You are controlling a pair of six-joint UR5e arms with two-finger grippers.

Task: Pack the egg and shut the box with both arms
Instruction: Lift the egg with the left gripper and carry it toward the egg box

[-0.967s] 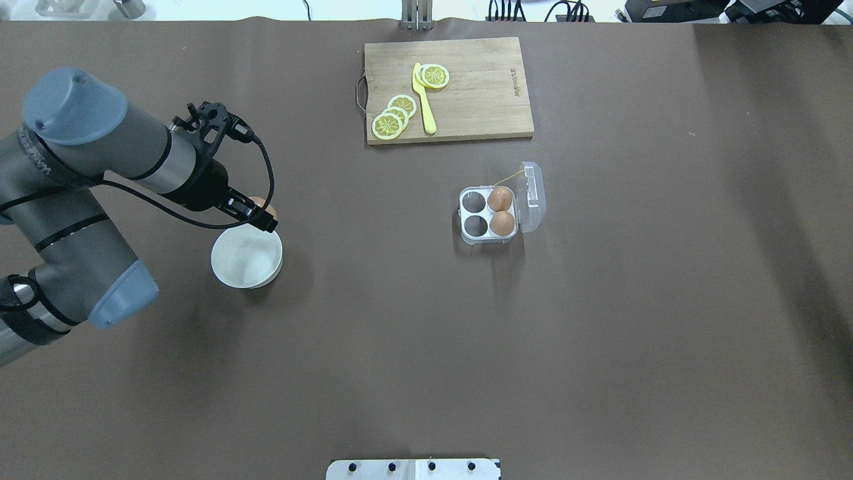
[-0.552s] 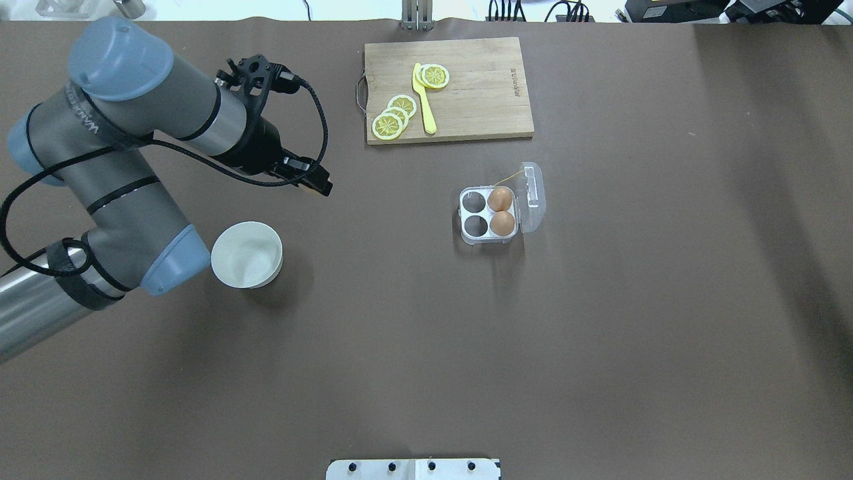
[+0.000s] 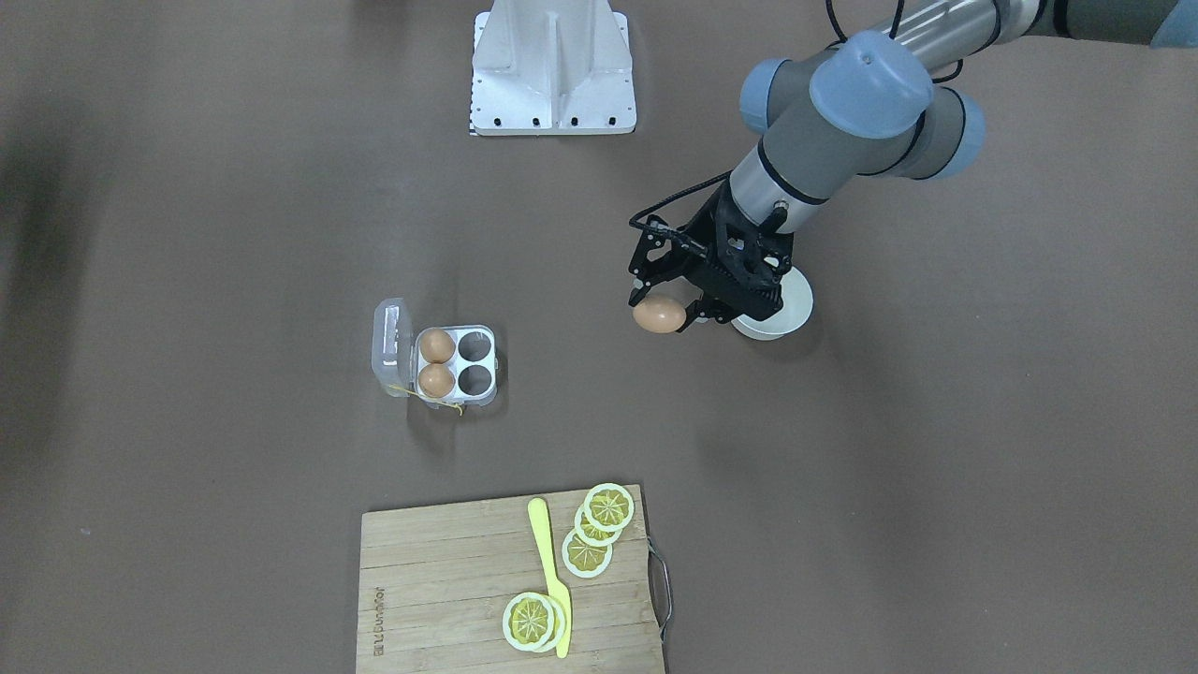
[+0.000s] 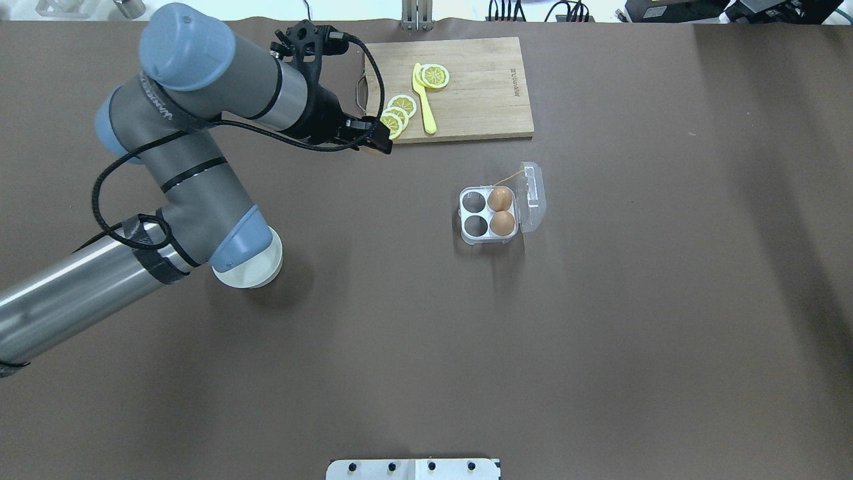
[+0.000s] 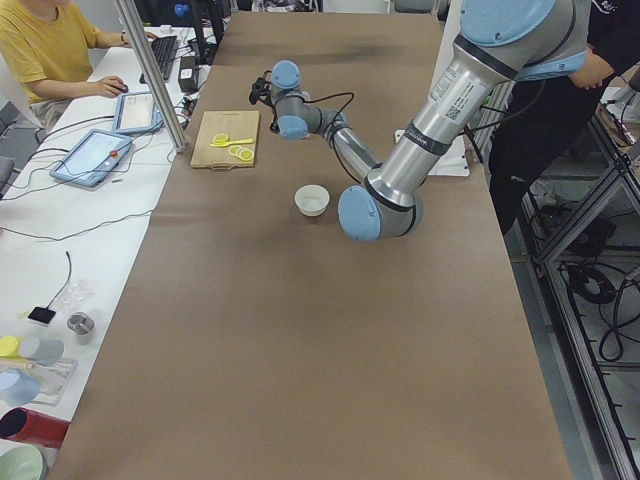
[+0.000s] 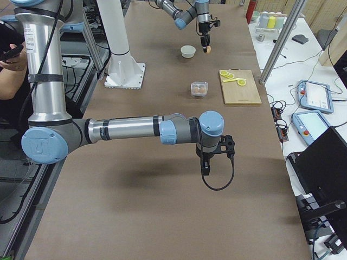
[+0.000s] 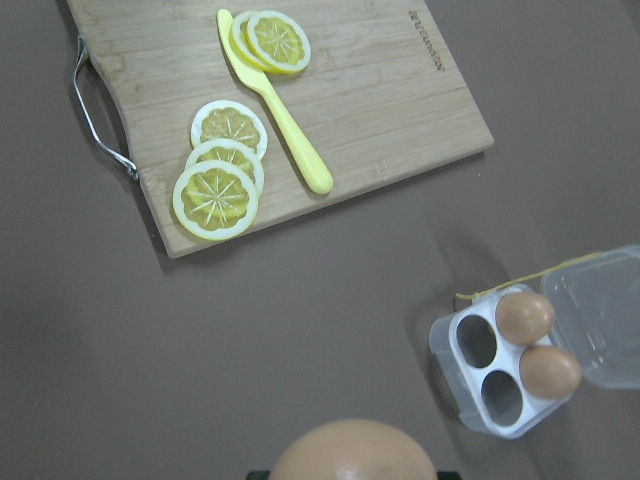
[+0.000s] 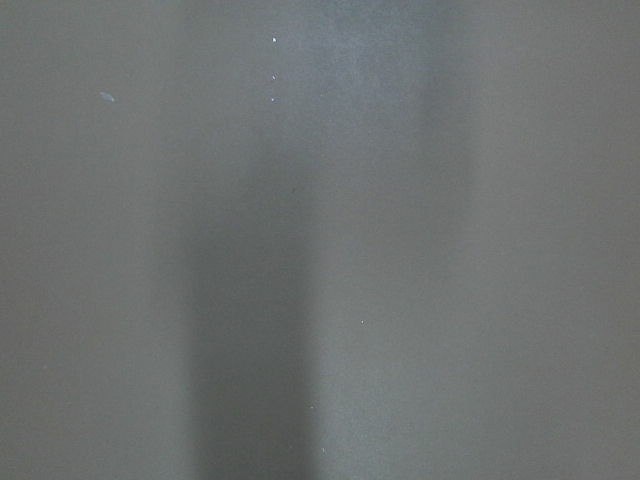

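Lying sideways in the left claw (image 3: 663, 314), the egg (image 3: 660, 315) has its long axis running nearly left to right across the front-facing view. Which end is the narrow one cannot be told. The black fingers are closed on it from either side, and it hangs clear of the worktop (image 3: 234, 234), just right of that frame's centre. The white bowl (image 3: 784, 314) shows behind the claw on the right. The box (image 3: 475, 363) sits well apart to the lower left, its lid swung open and two brown eggs (image 3: 436, 345) in the cells next to the lid.

In the left wrist view the top of the egg fills the bottom centre, with the box at lower right and the cutting board (image 7: 380, 100) at the top.

The left arm (image 4: 193, 180) enters from the lower left of the overhead view, bends at the elbow over the bowl's rim and reaches towards upper centre, wrist pointing down.

A second ago the claw was at the bowl's far rim. Since then it has travelled up and right in the overhead frame, to the board's lower left corner, and the elbow now covers part of the bowl. The box has not moved.

The right arm (image 6: 130, 130) stretches low over the worktop in the right side view. Whether its right claw (image 6: 205, 172) is open cannot be told.
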